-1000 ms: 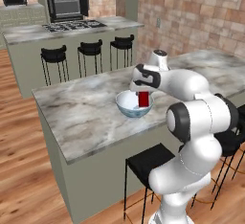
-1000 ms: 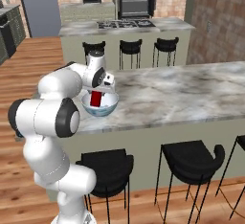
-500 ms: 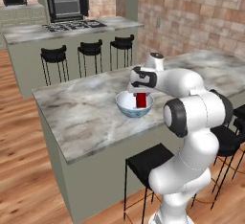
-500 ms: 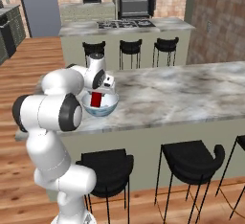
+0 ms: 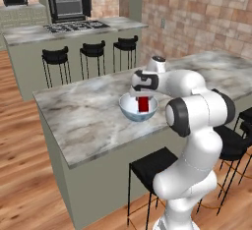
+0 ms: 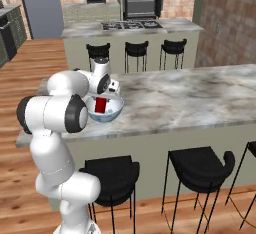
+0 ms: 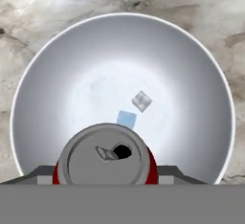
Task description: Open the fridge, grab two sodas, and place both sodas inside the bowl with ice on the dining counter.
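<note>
My end effector (image 7: pixel 104 176) fingertips sit hidden beside the red cylindrical soda can (image 7: pixel 104 156); the can's lower body is cut off; my wrist hides the glossy white bowl's (image 5: pixel 129 114) near rim.

Even, bright, rendered light; soft pictures with little shadow.

From my base views the light is flat and diffuse with no single source I can pick out; the counter (image 5: pixel 88 121) shows a mild sheen, and the stools (image 6: pixel 200 170) throw only faint shadows on the wood floor (image 5: pixel 19 185). Edges look slightly soft and low in detail, with the far kitchen blurrier. In my hand view the bowl (image 7: pixel 57 74) glows whitest at its middle and greys toward the rim, without hard glare; the can (image 7: pixel 106 153) top is evenly lit, its tab slightly smeared.
</note>
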